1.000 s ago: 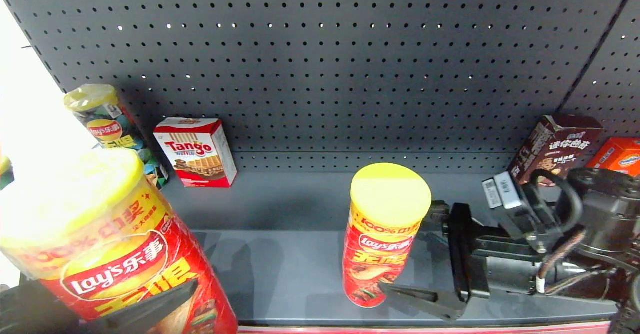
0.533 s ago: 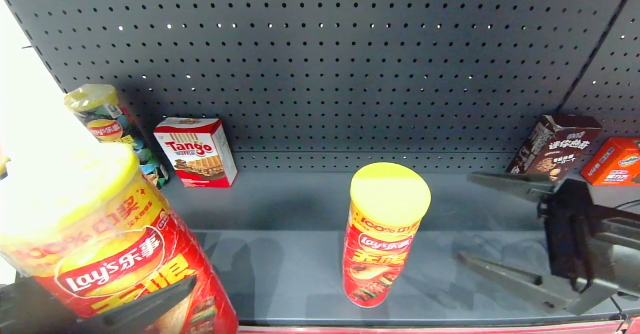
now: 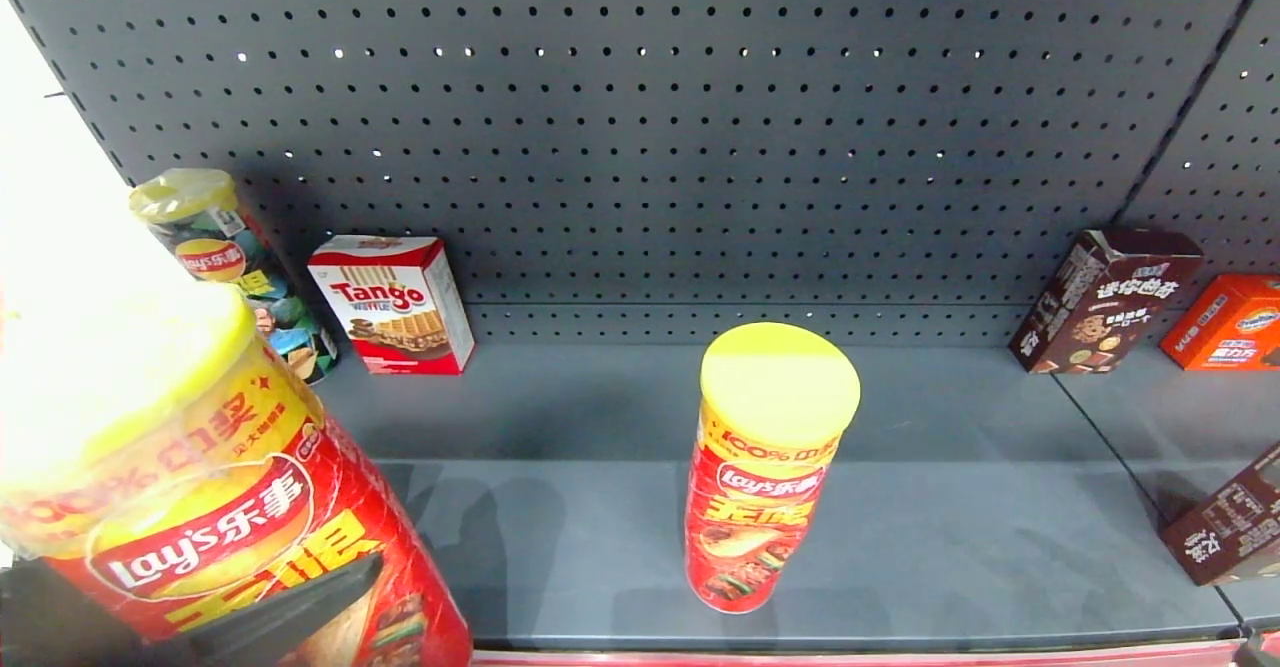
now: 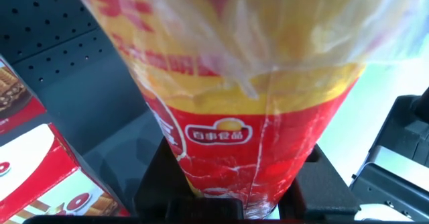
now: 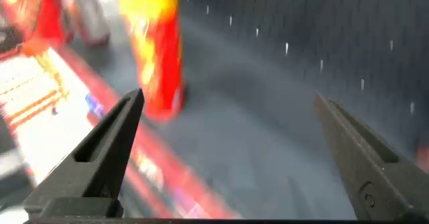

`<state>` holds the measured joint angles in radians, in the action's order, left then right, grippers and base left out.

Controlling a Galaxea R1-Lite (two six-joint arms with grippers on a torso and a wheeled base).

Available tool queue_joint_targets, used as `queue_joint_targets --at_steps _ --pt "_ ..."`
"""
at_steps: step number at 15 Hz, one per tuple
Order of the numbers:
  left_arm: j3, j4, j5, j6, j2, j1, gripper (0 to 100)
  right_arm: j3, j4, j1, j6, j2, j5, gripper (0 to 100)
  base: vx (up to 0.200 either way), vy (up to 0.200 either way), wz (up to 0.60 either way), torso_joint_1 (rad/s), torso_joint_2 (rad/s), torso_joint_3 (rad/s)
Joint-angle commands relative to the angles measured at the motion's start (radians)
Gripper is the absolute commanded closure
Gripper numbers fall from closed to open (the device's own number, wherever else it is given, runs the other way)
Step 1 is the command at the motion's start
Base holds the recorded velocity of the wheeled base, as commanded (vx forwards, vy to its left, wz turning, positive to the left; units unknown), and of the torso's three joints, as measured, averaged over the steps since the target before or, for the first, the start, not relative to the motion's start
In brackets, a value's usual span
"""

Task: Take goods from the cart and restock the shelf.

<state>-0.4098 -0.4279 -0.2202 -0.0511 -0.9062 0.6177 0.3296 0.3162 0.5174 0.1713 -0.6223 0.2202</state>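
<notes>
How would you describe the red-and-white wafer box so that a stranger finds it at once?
Start at the grey shelf with its pegboard back. Toward its left end, near that back, the wafer box stands beside a dark chip can. It is the red-and-white box nearer the back; the brown boxes and orange box sit far right.

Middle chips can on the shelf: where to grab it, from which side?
Probably mid-body of the can, coming in from the front of the shelf, one jaw each side. It stands upright and round, with bare shelf left and right and pegboard behind; the flat lid gives nothing to pinch.
</notes>
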Motion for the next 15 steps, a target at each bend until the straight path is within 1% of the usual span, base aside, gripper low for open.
queue_joint_targets --at_steps 1,2,3,5,6,7,8,9,10,11,12,15 --pt "-0.001 0.0 -0.001 -0.003 0.009 0.007 100 -0.089 -0.169 -0.05 -0.062 0.276 -0.038 0 0.0 0.0 0.0 0.0 0.0 0.0" --pt "-0.001 0.0 -0.001 -0.003 0.009 0.007 100 -0.089 -0.169 -0.05 -0.062 0.276 -0.038 0 0.0 0.0 0.0 0.0 0.0 0.0" --pt "0.005 0.001 0.001 -0.003 0.03 0.005 100 -0.169 -0.174 -0.148 -0.084 0.34 -0.064 0 0.0 0.0 0.0 0.0 0.0 0.0" --pt "0.014 0.003 0.004 -0.01 0.041 0.005 100 -0.265 -0.177 -0.238 -0.085 0.421 -0.062 0 0.0 0.0 0.0 0.0 0.0 0.0" --pt "0.014 0.004 0.005 -0.018 0.043 0.005 100 -0.285 -0.177 -0.257 -0.087 0.441 -0.064 0 0.0 0.0 0.0 0.0 0.0 0.0" --pt "0.012 0.006 0.012 -0.032 0.049 0.005 100 -0.33 -0.195 -0.316 -0.095 0.513 -0.065 0 0.0 0.0 0.0 0.0 0.0 0.0" --pt "0.009 0.006 0.013 -0.032 0.049 0.005 100 -0.33 -0.221 -0.32 -0.115 0.523 -0.094 0 0.0 0.0 0.0 0.0 0.0 0.0" --pt "0.008 0.006 0.021 -0.032 0.053 0.004 100 -0.33 -0.243 -0.316 -0.157 0.523 -0.177 0 0.0 0.0 0.0 0.0 0.0 0.0" --pt "0.009 0.008 0.021 -0.032 0.055 0.004 100 -0.33 -0.29 -0.318 -0.168 0.523 -0.246 0 0.0 0.0 0.0 0.0 0.0 0.0" --pt "0.011 0.008 0.021 -0.033 0.055 0.005 100 -0.33 -0.335 -0.318 -0.167 0.523 -0.28 0 0.0 0.0 0.0 0.0 0.0 0.0" --pt "0.014 0.009 0.019 -0.033 0.055 0.007 100 -0.33 -0.316 -0.316 -0.162 0.523 -0.279 0 0.0 0.0 0.0 0.0 0.0 0.0" --pt "0.011 0.008 0.016 -0.038 0.053 0.011 100 -0.33 -0.316 -0.316 -0.162 0.523 -0.279 0 0.0 0.0 0.0 0.0 0.0 0.0"
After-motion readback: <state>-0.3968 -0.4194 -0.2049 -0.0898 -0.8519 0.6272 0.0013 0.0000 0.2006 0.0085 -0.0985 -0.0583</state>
